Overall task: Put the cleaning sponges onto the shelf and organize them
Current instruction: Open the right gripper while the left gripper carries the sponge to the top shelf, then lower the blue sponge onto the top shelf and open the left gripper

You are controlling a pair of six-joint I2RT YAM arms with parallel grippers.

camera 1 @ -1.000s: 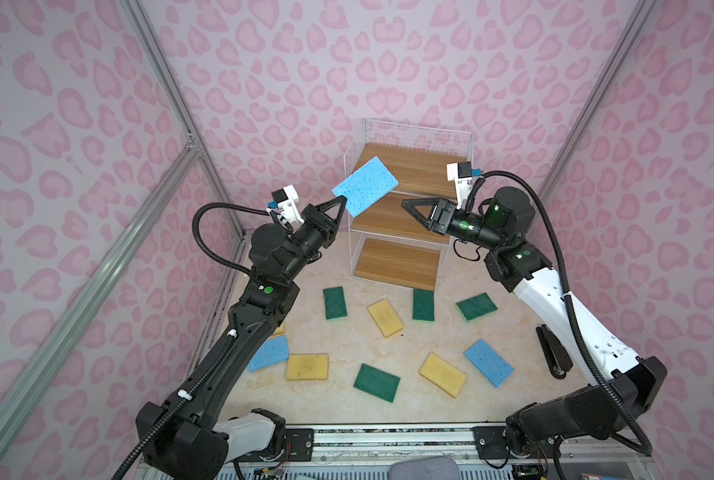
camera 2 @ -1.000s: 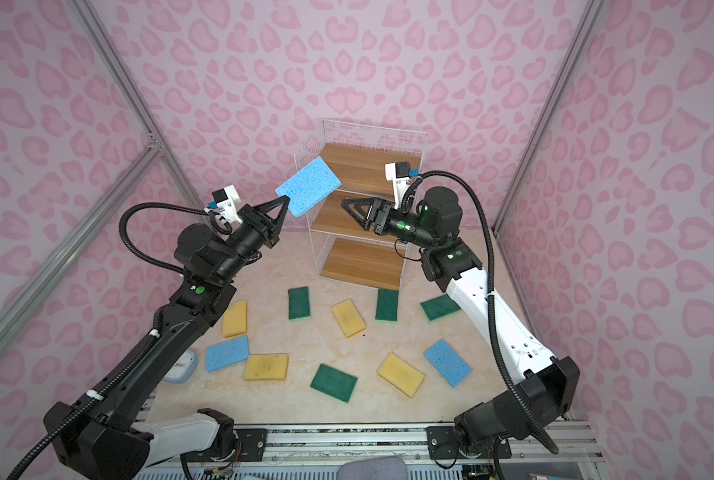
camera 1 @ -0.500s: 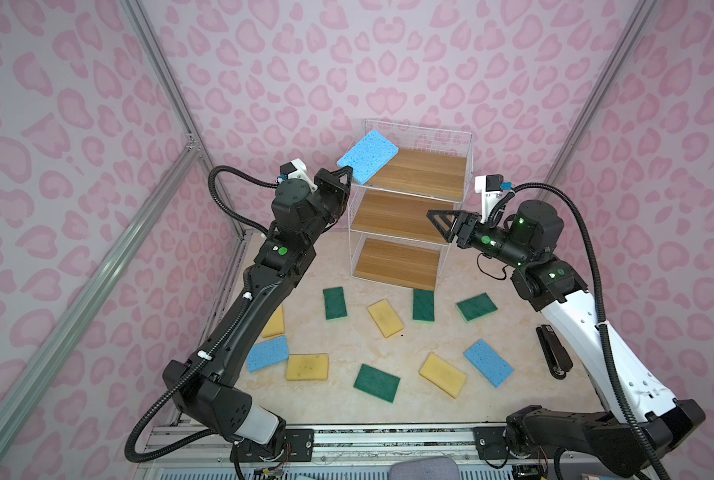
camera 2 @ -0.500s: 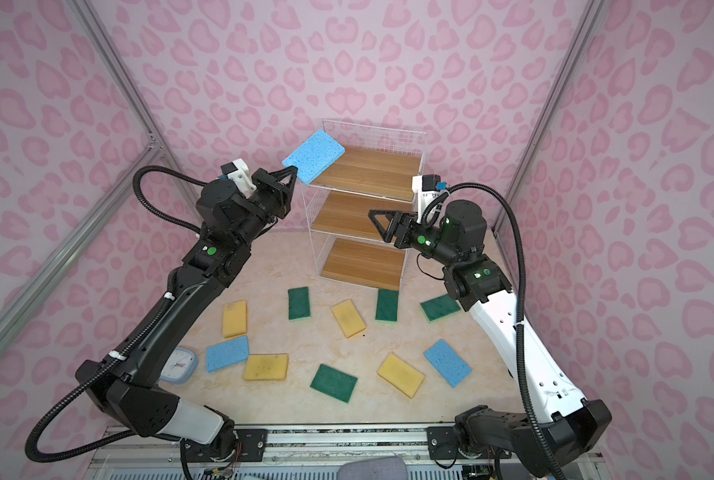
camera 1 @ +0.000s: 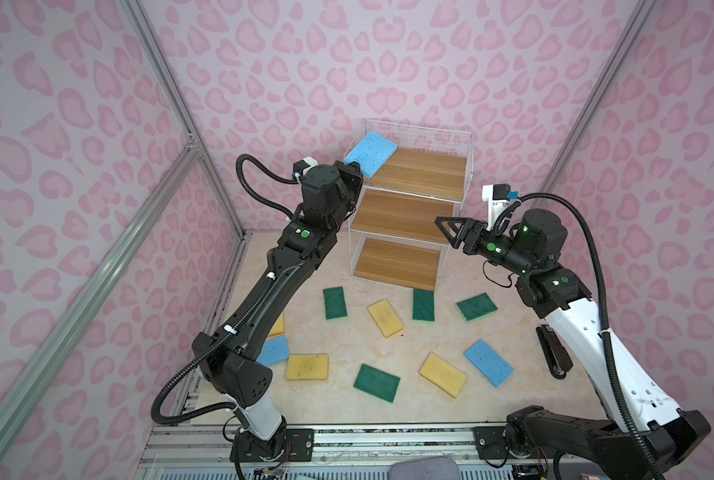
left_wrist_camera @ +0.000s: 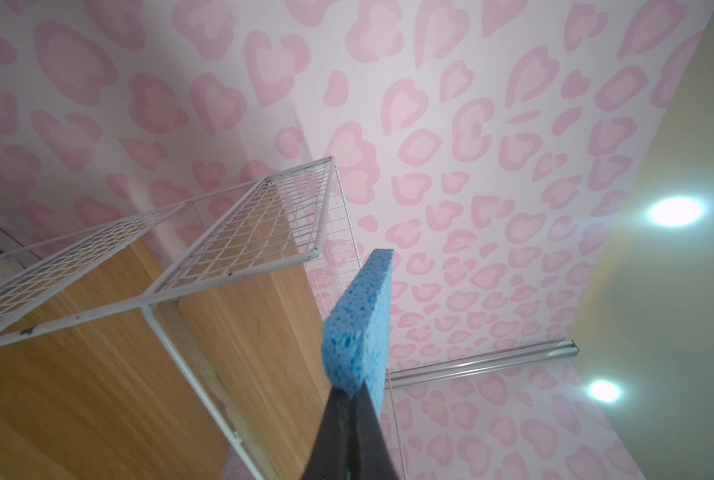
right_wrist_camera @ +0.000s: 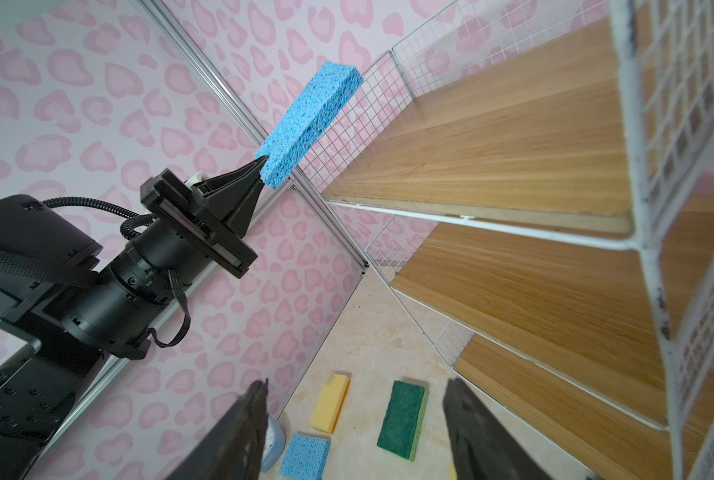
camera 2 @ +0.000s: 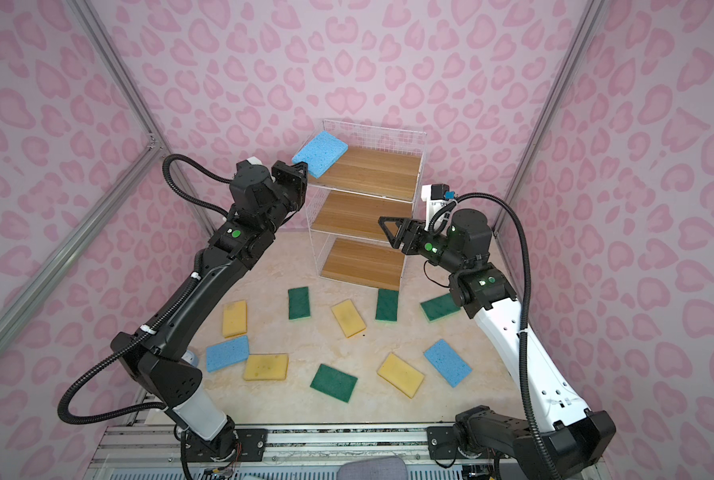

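Observation:
My left gripper (camera 1: 357, 168) is shut on one corner of a speckled light blue sponge (camera 1: 371, 153). It holds that sponge tilted over the left front corner of the shelf's (camera 1: 425, 174) top board. The left wrist view shows the sponge (left_wrist_camera: 359, 328) edge-on, rising from the shut gripper (left_wrist_camera: 353, 388) beside the wire grid. My right gripper (camera 1: 442, 224) hangs open and empty at the shelf's right side, about level with the top board. Its fingers (right_wrist_camera: 247, 419) frame floor sponges. Several green (camera 1: 334, 302), yellow (camera 1: 385, 318) and blue (camera 1: 488, 362) sponges lie scattered on the floor. All three boards are bare.
A black stapler-like object (camera 1: 553, 351) lies on the floor under my right arm. A small round blue-white item (camera 2: 189, 357) sits by the left wall near my left arm's base. Pink patterned walls and aluminium posts (camera 1: 172, 95) close in the cell.
My left arm has carried the blue sponge over to the shelf's top left corner. My right gripper has drawn back to the right, away from the shelf.

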